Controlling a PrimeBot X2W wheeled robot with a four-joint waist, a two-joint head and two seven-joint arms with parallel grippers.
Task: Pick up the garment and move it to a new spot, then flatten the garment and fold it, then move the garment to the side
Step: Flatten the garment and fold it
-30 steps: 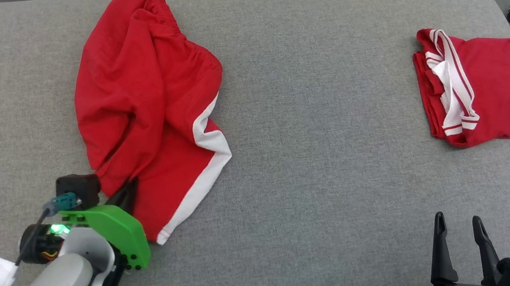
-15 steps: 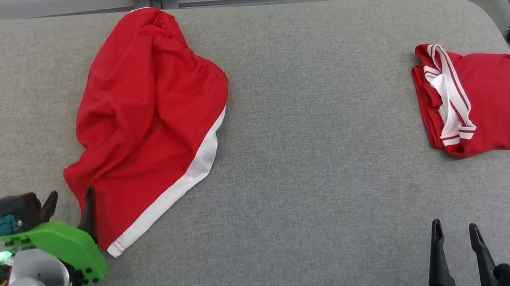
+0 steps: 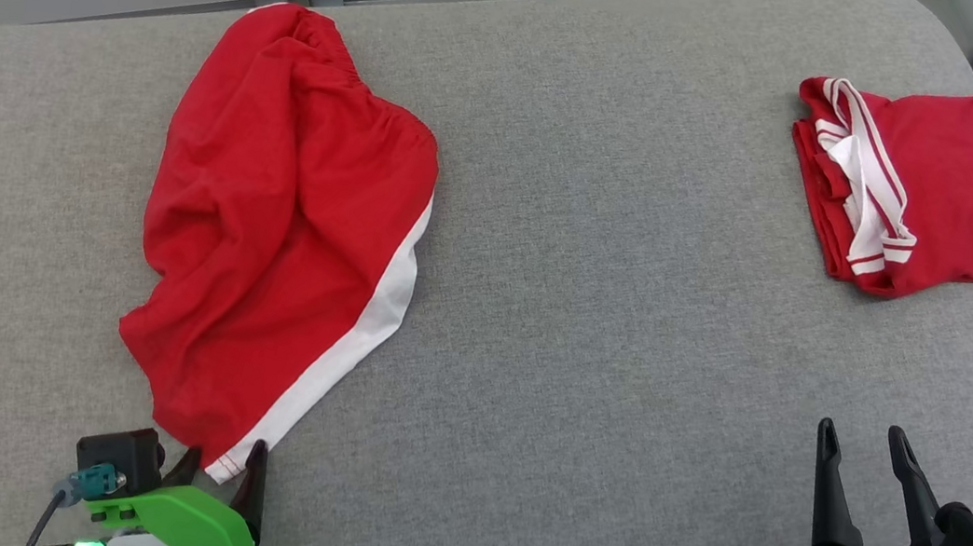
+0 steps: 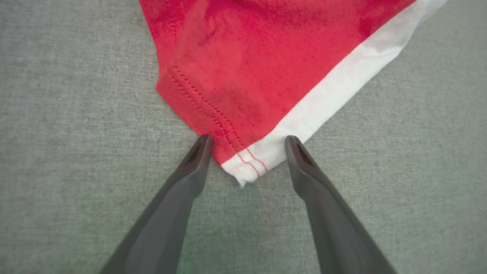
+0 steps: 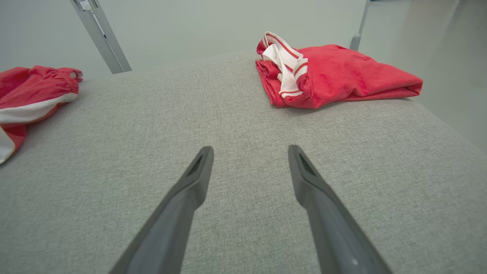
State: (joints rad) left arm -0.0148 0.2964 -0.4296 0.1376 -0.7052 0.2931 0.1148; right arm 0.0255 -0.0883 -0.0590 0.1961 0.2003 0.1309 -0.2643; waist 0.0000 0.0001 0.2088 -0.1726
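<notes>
red shorts with a white side stripe (image 3: 268,216) lay rumpled on the left of the grey fabric cushion (image 3: 611,327), long axis running far to near. waistband far, hem corner near, between the spread jaws of the left gripper (image 4: 247,141). right gripper (image 3: 862,435) hovered well apart, jaws spread too.

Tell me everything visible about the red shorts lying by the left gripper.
The red shorts look like thin knit cloth, with a gathered elastic waistband at the far end and a white side stripe down their right edge. They lie rumpled, partly spread, on the grey upholstered surface. Their stitched hem corner sits between the open fingers of the left gripper, not clamped.
</notes>
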